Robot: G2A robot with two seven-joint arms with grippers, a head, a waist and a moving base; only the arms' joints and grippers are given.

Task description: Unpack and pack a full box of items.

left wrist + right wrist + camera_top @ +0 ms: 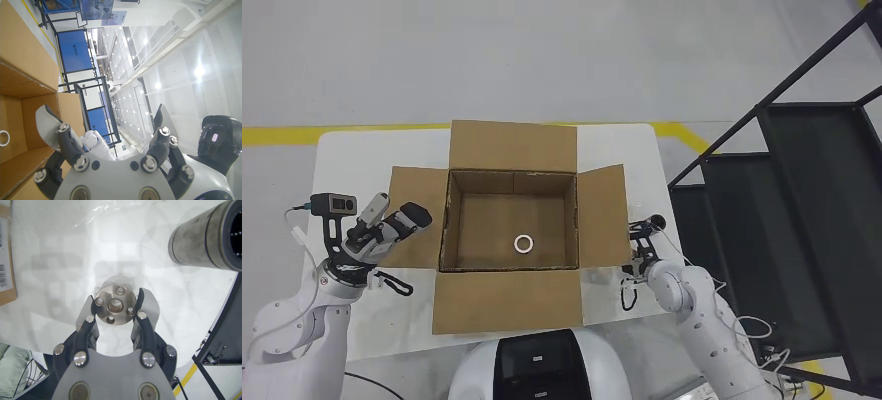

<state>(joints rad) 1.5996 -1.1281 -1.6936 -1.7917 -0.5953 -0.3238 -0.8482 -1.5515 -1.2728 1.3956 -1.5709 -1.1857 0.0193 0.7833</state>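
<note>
An open cardboard box [512,200] stands mid-table with all its flaps spread out. A white tape roll [524,243] lies on its floor, also seen in the left wrist view as a white ring [3,138]. My left gripper [392,225] is left of the box over the left flap, tilted upward, open and holding nothing [102,117]. My right gripper [116,299] is right of the box [642,245] over the white table, shut on a round metal flange [115,306] with several holes.
A grey metal cylinder [206,237] stands on the table just beyond the right gripper. The box's right flap [5,256] is close by. The table edge [667,200] borders a dark metal staircase [782,200] on the right.
</note>
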